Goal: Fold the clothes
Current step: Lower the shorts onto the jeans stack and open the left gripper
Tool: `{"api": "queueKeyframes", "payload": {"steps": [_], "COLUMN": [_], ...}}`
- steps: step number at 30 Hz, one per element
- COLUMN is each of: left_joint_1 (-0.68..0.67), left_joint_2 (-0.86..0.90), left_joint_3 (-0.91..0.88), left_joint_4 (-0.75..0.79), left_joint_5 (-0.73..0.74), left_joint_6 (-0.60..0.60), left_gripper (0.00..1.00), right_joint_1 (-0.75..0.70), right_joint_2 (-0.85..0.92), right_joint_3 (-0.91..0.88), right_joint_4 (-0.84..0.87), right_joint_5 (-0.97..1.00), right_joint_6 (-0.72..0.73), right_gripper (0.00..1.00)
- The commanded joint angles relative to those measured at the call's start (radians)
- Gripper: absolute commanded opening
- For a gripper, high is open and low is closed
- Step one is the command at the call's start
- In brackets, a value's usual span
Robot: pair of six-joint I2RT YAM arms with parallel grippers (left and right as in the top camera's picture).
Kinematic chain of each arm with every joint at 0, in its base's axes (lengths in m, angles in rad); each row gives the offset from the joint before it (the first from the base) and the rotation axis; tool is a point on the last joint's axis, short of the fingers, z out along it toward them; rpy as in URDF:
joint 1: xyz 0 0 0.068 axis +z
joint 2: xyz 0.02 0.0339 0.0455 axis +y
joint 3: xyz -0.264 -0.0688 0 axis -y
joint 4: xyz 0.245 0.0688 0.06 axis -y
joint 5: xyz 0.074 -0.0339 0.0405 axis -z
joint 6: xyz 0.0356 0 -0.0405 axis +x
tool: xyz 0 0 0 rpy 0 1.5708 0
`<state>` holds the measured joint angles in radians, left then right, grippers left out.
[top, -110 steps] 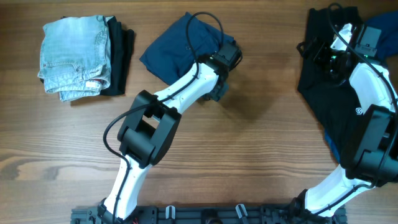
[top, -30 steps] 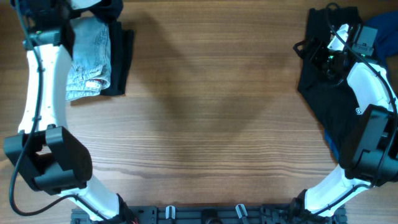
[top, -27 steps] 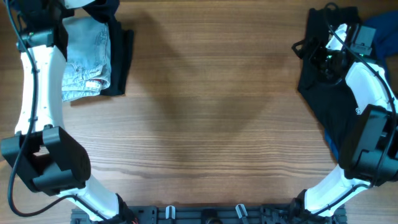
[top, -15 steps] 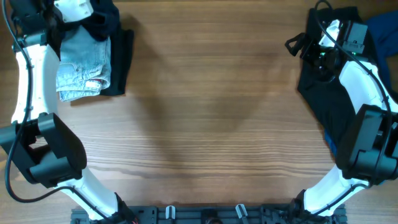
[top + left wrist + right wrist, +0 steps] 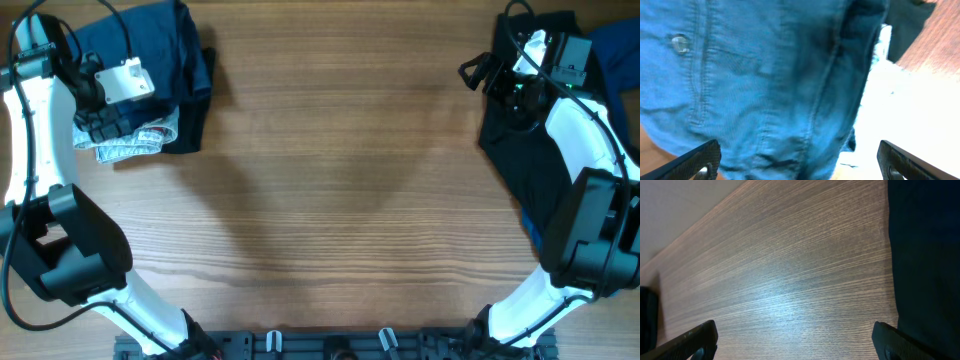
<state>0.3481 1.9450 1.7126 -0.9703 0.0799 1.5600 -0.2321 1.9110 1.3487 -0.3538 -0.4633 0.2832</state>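
The left claw (image 5: 796, 152) is released, its 2 fingertips spread wide with nothing between them. It hangs just above the navy shorts (image 5: 150, 35). In the left wrist view the blue cloth fills almost everything below and ahead of the claw, showing stitched seams and 1 small round button (image 5: 679, 43). From overhead the shorts lie folded on top of a stack. The light denim jeans (image 5: 130, 142) peek out from under them on the near side of the claw. A black garment (image 5: 196, 110) lies at the bottom of the stack, on the side facing the middle of the bench (image 5: 350, 180). The pale washed-out patch to the right in the wrist view is too bright to identify.

The right claw (image 5: 795, 340) is also released, its 2 fingertips far apart and holding nothing. Bare wood lies directly under and ahead of it. A dark garment (image 5: 925, 255) lies flat just to its right, its edge running along the wood. Overhead, that garment spreads out beneath the right arm, well apart from the stack by the left claw.
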Motion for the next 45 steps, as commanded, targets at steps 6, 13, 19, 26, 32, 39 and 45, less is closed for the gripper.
{"api": "queueKeyframes", "payload": {"steps": [6, 13, 19, 26, 32, 39, 45], "left_joint_1": [-0.006, -0.037, -0.085, -0.171, -0.241, -0.13, -0.056], "left_joint_2": [-0.011, -0.011, -0.011, -0.017, 0.052, 0.259, 0.418], "left_joint_3": [0.008, 0.008, 0.008, 0.008, 0.008, 0.008, 0.008], "left_joint_4": [-0.274, -0.228, 0.03, 0.446, 0.769, 0.864, 0.985], "left_joint_5": [0.551, 0.725, 0.775, 0.245, -0.195, -0.171, -0.095], "left_joint_6": [-0.203, -1.146, -1.472, -1.741, -1.735, -1.695, -1.695], "left_gripper": [1.0, 1.0, 1.0, 1.0, 1.0, 1.0, 1.0], "right_joint_1": [0.0, 0.0, 0.0, 0.0, 0.0, 0.0, 0.0], "right_joint_2": [-0.035, -0.035, -0.035, -0.035, -0.035, -0.035, -0.035], "right_joint_3": [0.005, 0.005, 0.005, 0.005, 0.005, 0.005, 0.004], "right_joint_4": [0.0, -0.021, -0.028, -0.029, -0.026, -0.029, -0.025], "right_joint_5": [-0.005, -0.005, -0.008, -0.008, 0.0, 0.067, 0.143], "right_joint_6": [-0.005, -0.048, -0.049, -0.074, -0.101, -0.157, -0.179], "right_gripper": [1.0, 1.0, 1.0, 1.0, 1.0, 1.0, 1.0]}}
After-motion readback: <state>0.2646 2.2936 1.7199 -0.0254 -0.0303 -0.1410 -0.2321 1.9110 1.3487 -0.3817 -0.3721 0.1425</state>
